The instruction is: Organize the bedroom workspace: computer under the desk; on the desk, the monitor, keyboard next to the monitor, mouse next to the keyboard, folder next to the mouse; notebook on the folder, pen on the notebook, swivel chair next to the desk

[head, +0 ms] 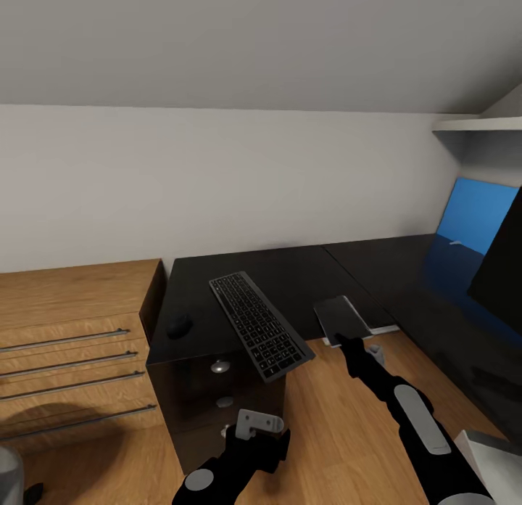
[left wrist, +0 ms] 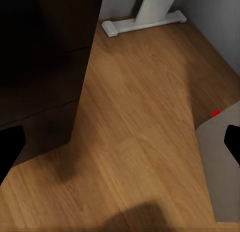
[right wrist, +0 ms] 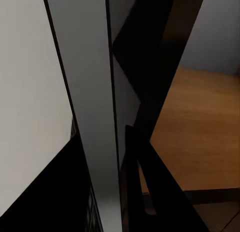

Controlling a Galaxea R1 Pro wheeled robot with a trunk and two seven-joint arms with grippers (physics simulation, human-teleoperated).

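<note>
Jaws on my right gripper look closed on a thin grey slab at the desk's front edge; my left gripper hangs empty, spread wide, before the drawers. With the keyboard overhanging that edge and the mouse near the left corner, I'd lift slowly.

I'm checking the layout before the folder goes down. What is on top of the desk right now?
On the desk lie the keyboard, overhanging the front edge, and the mouse; a grey slab is held in the right gripper. A blue panel stands behind.
</note>
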